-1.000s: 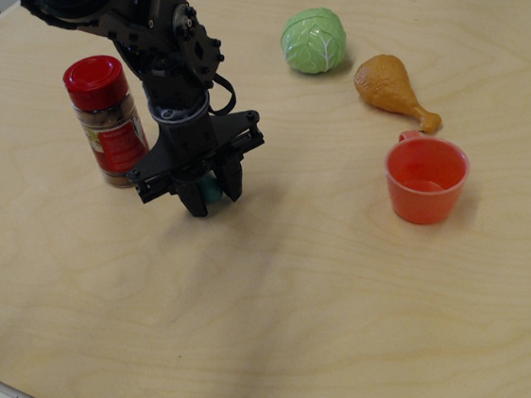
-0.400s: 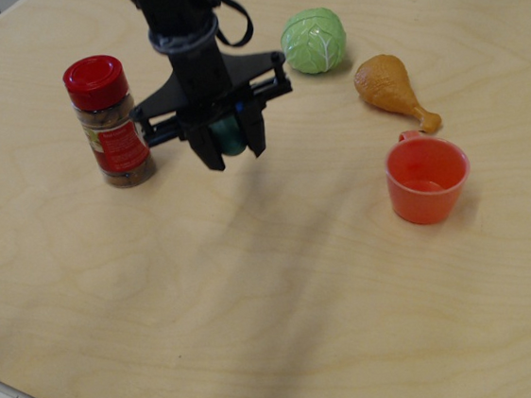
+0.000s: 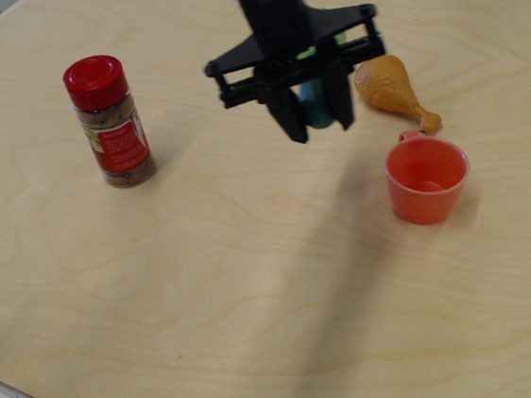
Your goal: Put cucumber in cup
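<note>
The pincer (image 3: 315, 120) hangs above the tabletop (image 3: 209, 290), its 2 fingers clamped on the cucumber (image 3: 314, 110), held upright between them. The cup (image 3: 427, 180) stands lower right of the pincer, apart from it, beside a drumstick (image 3: 394, 91).

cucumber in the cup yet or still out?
Out. The cucumber is clamped between the pincer fingers, up off the table and left of the cup, whose interior shows only orange plastic.

Spice jar (image 3: 108, 121) far left, cup (image 3: 427, 179) right, drumstick (image 3: 394, 91) just behind the cup.
</note>
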Available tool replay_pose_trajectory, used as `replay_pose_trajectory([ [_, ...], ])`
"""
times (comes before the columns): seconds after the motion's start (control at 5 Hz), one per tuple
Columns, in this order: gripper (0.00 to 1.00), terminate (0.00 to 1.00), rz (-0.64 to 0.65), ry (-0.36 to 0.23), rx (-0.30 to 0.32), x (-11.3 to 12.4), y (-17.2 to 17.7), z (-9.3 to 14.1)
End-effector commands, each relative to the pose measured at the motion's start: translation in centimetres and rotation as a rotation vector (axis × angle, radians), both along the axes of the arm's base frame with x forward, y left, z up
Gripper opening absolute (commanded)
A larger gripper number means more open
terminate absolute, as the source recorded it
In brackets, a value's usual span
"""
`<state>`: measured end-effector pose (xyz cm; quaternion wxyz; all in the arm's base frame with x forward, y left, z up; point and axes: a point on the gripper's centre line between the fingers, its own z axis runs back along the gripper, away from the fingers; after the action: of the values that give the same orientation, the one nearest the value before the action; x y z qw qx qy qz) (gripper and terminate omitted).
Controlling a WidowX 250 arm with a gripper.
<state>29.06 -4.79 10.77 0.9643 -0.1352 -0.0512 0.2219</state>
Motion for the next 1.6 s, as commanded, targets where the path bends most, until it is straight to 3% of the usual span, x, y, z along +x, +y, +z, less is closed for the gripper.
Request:
replay_pose_trajectory([
  [0.0, 0.00, 0.00, -0.189, -0.004, 0.029, -1.1, -4.5, 0.8],
  [0.4, 0.00, 0.00, -0.200, 0.081, 0.001, -0.1, -5.5, -0.7],
  [0.8, 0.00, 0.00, -0.190, 0.123, -0.017, 1.5, -5.6, -1.5],
  [1.4, 0.00, 0.00, -0.163, 0.147, 0.004, 1.4, -5.0, -2.4],
])
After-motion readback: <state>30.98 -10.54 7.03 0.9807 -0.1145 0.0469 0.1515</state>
